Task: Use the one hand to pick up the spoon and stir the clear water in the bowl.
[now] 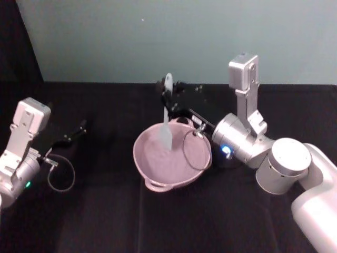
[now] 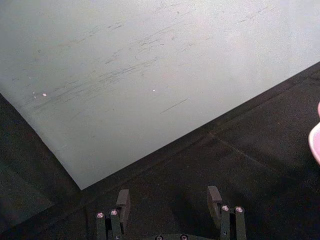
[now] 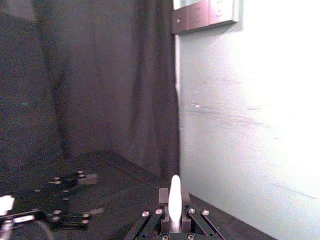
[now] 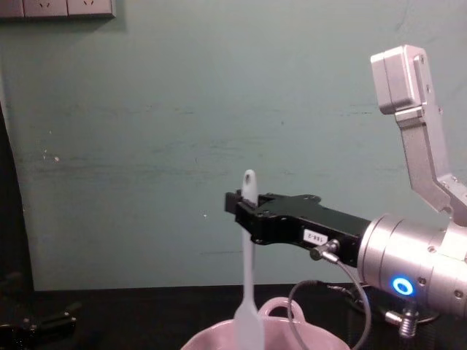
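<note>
Table: covered in black cloth, standing against a pale green wall.
Right arm: silver, reaching in from the right, its wrist level above the bowl's far right side, a blue ring light lit on it.
Bowl: pale pink with a wavy rim, at the table's middle, its loop handles on the near and far sides.
Water: cannot be made out against the pink inside.
Right gripper: black, over the bowl's far rim, fingers pinching the spoon's handle just below its top.
Left gripper: parked low at the table's left, well apart from the bowl, fingers spread with nothing between them.
Spoon: white, hanging upright, hole end above the fingers, flat head down inside the bowl; contact with the water cannot be told.
Cable: a grey loop from the right wrist, hanging across the bowl's right rim.
</note>
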Controlling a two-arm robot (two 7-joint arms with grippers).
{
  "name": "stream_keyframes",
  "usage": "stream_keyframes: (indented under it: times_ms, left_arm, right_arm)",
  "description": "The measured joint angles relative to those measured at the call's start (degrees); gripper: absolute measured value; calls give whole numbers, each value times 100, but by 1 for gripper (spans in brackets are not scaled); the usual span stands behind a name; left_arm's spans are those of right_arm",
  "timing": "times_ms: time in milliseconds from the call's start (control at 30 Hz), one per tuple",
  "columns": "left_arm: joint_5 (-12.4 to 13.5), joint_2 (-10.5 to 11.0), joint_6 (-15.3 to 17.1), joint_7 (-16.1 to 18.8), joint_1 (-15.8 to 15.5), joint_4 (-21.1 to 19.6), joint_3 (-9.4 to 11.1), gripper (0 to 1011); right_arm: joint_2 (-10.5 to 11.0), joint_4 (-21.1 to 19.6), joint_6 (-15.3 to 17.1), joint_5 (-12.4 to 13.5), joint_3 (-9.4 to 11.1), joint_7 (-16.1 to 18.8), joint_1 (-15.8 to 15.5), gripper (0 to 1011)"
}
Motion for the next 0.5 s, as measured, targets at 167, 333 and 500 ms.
stream_keyframes:
  times_ms: [167,333,500]
  left_arm:
    - [0,0,0,0,0,0,0,1011]
    - [0,0,0,0,0,0,0,1011]
    - [0,0,0,0,0,0,0,1011]
  right_arm:
    - [21,-14,4,-197,96,-179,-13,121]
    - [138,-200,150,-319,216,-250,-122,121]
    - [288,-504,329,-340,309,-197,-306,121]
